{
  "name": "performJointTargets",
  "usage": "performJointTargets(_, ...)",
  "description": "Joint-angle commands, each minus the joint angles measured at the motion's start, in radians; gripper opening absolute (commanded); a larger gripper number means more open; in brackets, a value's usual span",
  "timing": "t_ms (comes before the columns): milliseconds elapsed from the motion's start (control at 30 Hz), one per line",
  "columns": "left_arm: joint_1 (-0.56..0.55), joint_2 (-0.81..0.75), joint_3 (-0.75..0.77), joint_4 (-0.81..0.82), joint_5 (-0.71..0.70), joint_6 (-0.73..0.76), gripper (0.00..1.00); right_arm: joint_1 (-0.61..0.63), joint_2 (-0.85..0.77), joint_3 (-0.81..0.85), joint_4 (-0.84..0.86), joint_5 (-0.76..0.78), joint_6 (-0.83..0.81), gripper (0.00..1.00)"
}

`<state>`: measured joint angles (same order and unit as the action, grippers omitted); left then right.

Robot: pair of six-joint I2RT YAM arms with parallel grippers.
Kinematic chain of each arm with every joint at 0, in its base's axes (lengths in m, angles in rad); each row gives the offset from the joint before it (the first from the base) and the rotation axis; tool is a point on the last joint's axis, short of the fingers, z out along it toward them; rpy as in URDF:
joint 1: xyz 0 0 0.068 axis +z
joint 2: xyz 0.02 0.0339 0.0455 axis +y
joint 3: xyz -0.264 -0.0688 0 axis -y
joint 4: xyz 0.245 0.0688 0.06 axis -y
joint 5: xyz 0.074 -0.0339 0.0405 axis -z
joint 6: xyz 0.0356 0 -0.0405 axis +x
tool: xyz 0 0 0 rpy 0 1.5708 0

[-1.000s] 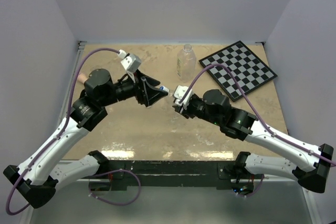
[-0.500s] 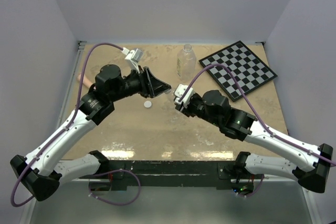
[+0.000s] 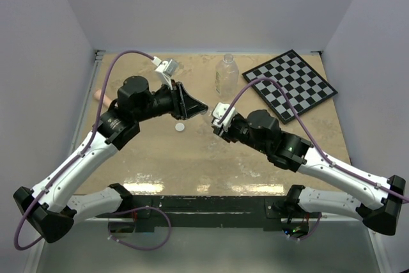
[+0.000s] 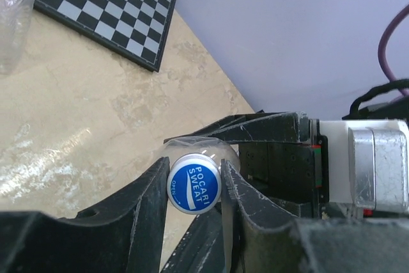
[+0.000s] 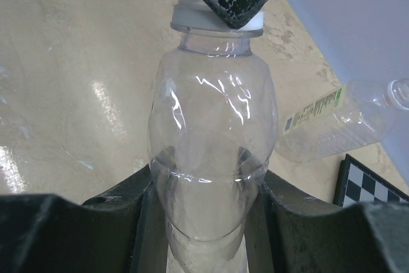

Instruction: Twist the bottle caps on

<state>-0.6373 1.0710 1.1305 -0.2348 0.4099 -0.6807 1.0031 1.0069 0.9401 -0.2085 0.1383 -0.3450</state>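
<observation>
Cap (image 4: 193, 183) in left claw (image 4: 195, 172), atop bottle (image 5: 211, 151)

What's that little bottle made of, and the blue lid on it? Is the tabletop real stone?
The small bottle looks like thin clear plastic: you see straight through it, and it has glossy highlights. The blue cap seems opaque plastic with white printed lettering. The tabletop is beige, marbled and shiny; stone or printed laminate, I cannot tell.
</observation>
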Motion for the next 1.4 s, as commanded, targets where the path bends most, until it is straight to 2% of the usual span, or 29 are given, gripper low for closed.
performJointTargets(0,-0.001,-0.031,0.066,0.041,0.125,0.203,0.0,0.005,-0.043,0.003,0.037,-0.132,0.006,0.0)
performJointTargets(167,-0.001,-0.085,0.038,0.117,0.367,0.432,0.0,0.003,-0.119,0.014,0.046,-0.301,0.003,0.0)
performJointTargets(233,-0.002,-0.104,0.009,0.152,0.545,0.551,0.0,0.003,-0.132,0.026,0.04,-0.371,0.0,0.0)
performJointTargets(367,-0.001,-0.128,-0.031,0.138,0.769,0.791,0.0,0.003,-0.136,0.06,0.012,-0.508,-0.012,0.0)
performJointTargets(433,-0.001,-0.112,-0.018,0.048,0.843,0.95,0.0,0.005,-0.128,0.08,-0.008,-0.555,-0.017,0.0)
performJointTargets(600,-0.001,-0.034,0.08,-0.393,0.85,1.447,0.0,0.003,-0.11,0.106,-0.037,-0.634,-0.025,0.0)
performJointTargets(733,-0.001,0.03,0.141,-0.624,0.828,1.714,0.0,0.003,-0.103,0.112,-0.046,-0.648,-0.029,0.0)
performJointTargets(767,-0.001,0.04,0.152,-0.655,0.817,1.728,0.0,0.003,-0.103,0.109,-0.046,-0.646,-0.029,0.0)
performJointTargets(867,-0.001,0.038,0.157,-0.641,0.788,1.698,0.02,0.003,-0.102,0.108,-0.043,-0.612,-0.028,0.0)
performJointTargets(933,-0.001,0.011,0.138,-0.548,0.755,1.589,0.19,0.003,-0.103,0.101,-0.037,-0.562,-0.022,0.0)
performJointTargets(1000,0.001,-0.031,0.089,-0.419,0.699,1.456,0.32,0.003,-0.097,0.098,-0.032,-0.499,-0.02,0.0)
performJointTargets(1100,0.001,-0.112,0.009,-0.173,0.542,1.202,0.64,0.003,-0.084,0.097,-0.031,-0.39,-0.017,0.0)
performJointTargets(1200,0.001,-0.18,-0.043,0.01,0.367,0.978,0.81,0.003,-0.067,0.091,-0.023,-0.268,-0.019,0.0)
performJointTargets(1367,0.001,-0.233,-0.054,0.176,0.034,0.56,0.84,0.003,-0.036,0.083,-0.008,-0.105,-0.02,0.0)
